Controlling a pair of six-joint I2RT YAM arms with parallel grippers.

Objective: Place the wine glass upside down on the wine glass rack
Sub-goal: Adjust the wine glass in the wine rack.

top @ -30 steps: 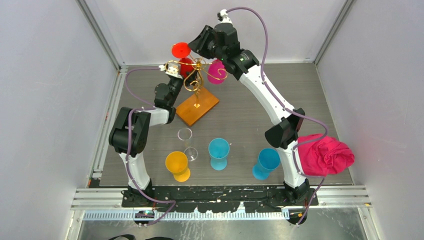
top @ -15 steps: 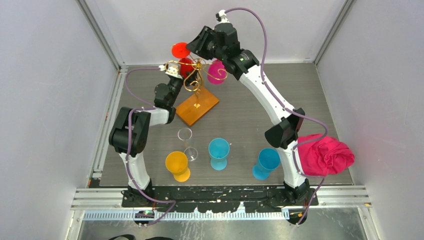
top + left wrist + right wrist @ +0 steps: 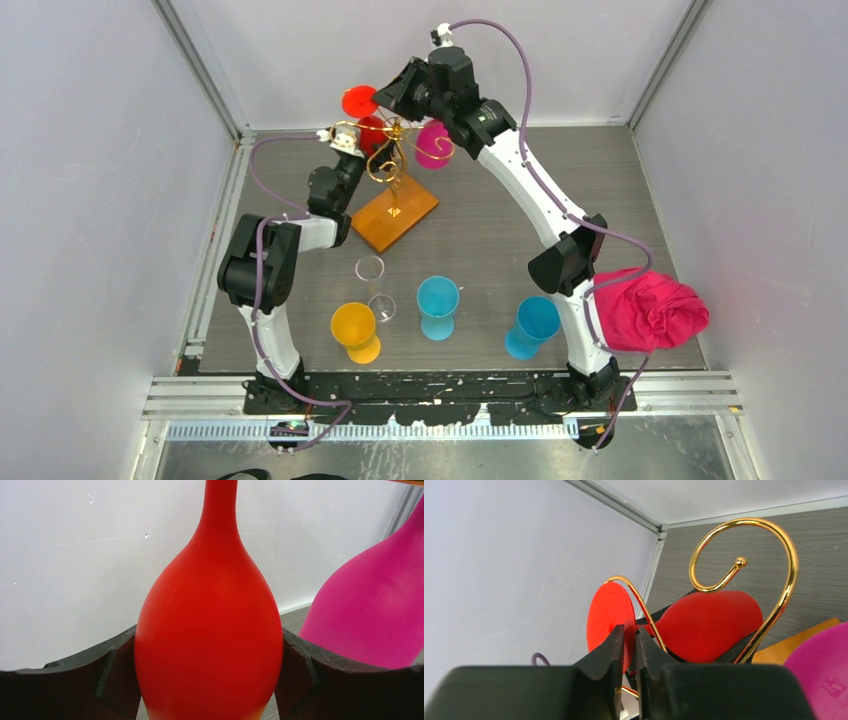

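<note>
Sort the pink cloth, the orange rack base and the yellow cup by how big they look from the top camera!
1. Pink cloth
2. Orange rack base
3. Yellow cup

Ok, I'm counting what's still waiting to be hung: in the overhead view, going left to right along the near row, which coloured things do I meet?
Yellow glass → teal glass → blue glass → pink cloth.
</note>
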